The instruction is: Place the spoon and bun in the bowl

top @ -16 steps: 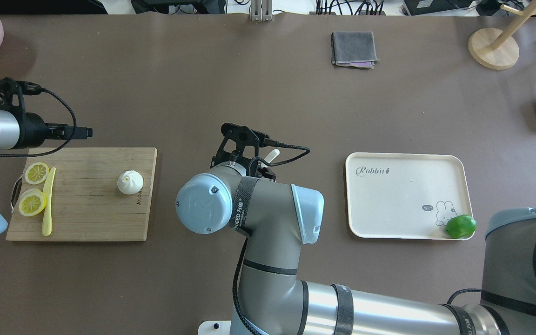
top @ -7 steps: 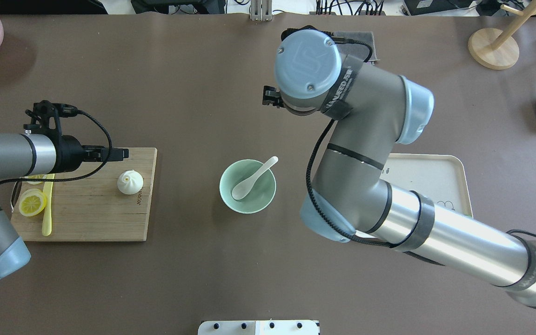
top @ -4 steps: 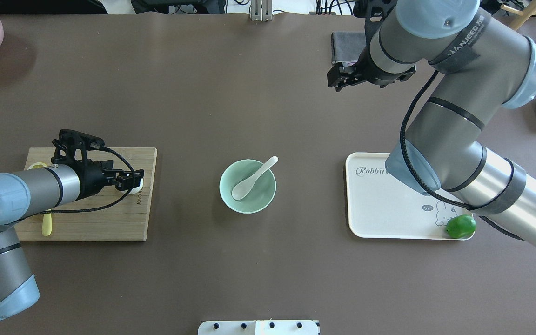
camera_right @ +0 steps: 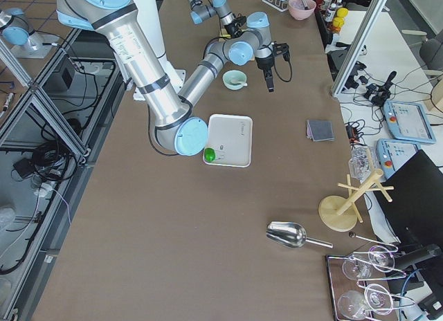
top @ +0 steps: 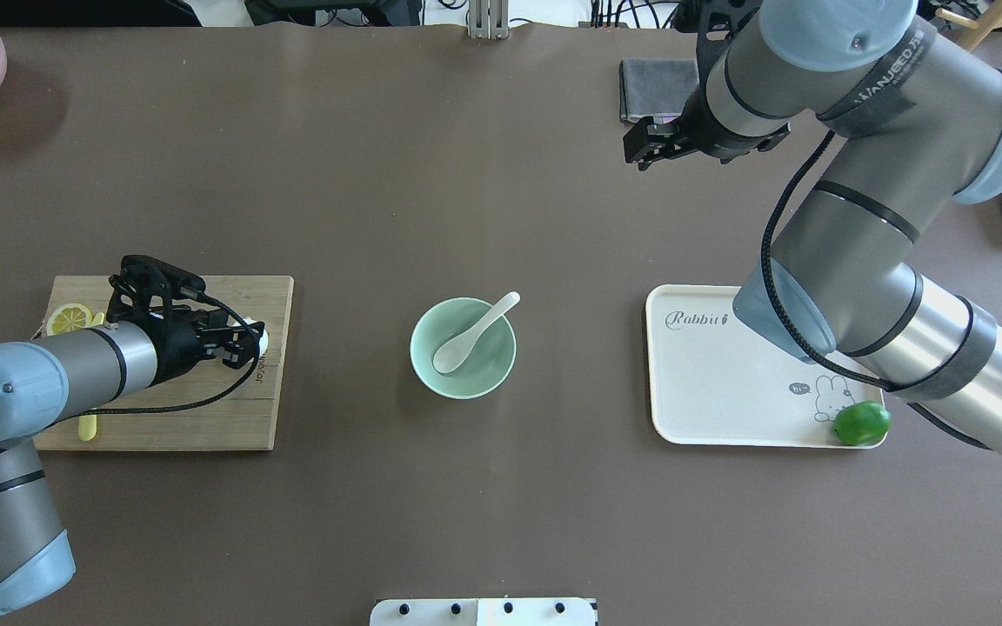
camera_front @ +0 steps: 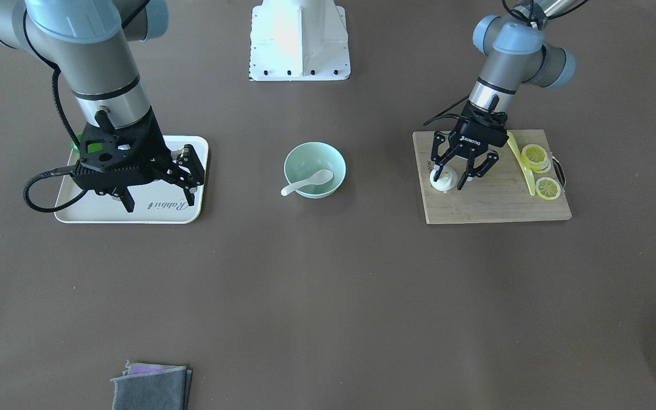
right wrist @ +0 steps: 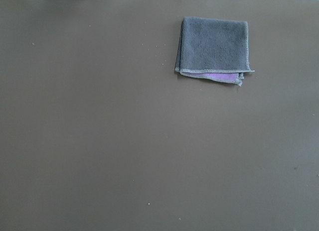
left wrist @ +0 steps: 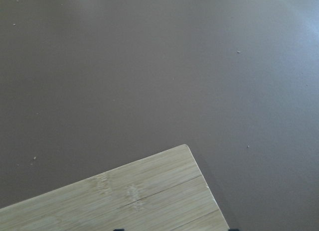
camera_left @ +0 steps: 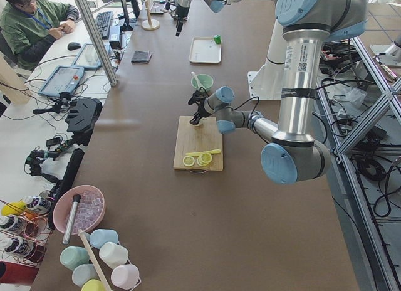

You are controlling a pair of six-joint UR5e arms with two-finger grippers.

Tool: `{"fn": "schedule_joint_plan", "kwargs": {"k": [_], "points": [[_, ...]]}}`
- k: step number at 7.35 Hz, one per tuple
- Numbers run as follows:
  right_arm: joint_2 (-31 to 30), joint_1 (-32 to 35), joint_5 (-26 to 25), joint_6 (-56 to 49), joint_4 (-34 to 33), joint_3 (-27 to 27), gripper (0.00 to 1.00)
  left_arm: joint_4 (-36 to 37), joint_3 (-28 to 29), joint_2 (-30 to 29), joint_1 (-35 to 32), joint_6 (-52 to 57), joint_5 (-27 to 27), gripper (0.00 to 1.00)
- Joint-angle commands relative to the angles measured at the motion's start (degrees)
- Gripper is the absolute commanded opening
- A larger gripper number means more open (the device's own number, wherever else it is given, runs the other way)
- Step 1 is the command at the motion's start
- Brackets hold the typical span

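Watching the left gripper (camera_front: 463,171), Ana is asking: why is it hanging so low over the wooden board (camera_front: 493,205) near the table's left end?

Ben is answering: its fingers are standing apart, one on each side of the bun (camera_front: 443,179), so I think it is getting ready to close. Whether the pads are touching it, I cannot tell. The bun is sitting by the board's edge that is facing the bowl. It is white and round with a pleated peak, and it is looking soft, so I am expecting a gentle squeeze.

Ana: and the spoon (camera_front: 308,182)?

Ben: it is lying in the bowl (camera_front: 305,156) at the table's middle, scoop inside, handle leaning over the rim toward the operators' edge. Both are looking smooth and glossy; the bowl is pale mint.

Ana: what is the right gripper (camera_front: 192,173) doing?

Ben: it is hanging high between the white tray and the folded grey cloth (top: 657,87), fingers seemingly apart and holding nothing, probably keeping clear.
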Motion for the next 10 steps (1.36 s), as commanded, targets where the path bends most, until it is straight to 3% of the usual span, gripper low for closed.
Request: {"fn": "schedule_joint_plan", "kwargs": {"k": [1, 3, 4, 6, 7, 8, 9, 10], "points": [[0.0, 0.0, -0.2, 0.1, 0.0, 0.0, 1.00, -0.1, -0.1, 0.0, 0.8, 0.0, 0.9, 0.00], [-0.2, 0.0, -0.4, 0.3, 0.0, 0.2, 1.00, 0.8, -4.3, -2.4, 0.8, -0.7, 0.3, 0.00], [-0.7, 0.0, -0.4, 0.4, 0.0, 0.5, 1.00, 1.8, -3.6, -6.6, 0.9, -2.8, 0.4, 0.00], [-4.2, 0.0, -0.4, -0.2, 0.0, 3.1, 1.00, 8.1, 2.8, -21.7, 1.3, -11.4, 0.7, 0.00], [-4.5, 0.0, -0.4, 0.0, 0.0, 3.4, 1.00, 8.8, 5.5, -26.1, 1.9, -12.2, 0.8, 0.00], [-4.5, -0.1, -0.4, 0.3, 0.0, 3.4, 1.00, 9.1, 7.3, -28.0, 2.2, -13.4, 0.7, 0.06], [-4.5, -0.1, -0.5, 0.3, 0.0, 3.4, 1.00, 8.9, 6.8, -27.8, 2.7, -13.5, 0.4, 0.47], [-4.5, -0.1, -0.5, 0.3, 0.0, 3.4, 1.00, 8.8, 6.9, -27.2, 3.9, -13.4, 0.7, 0.97]]}}
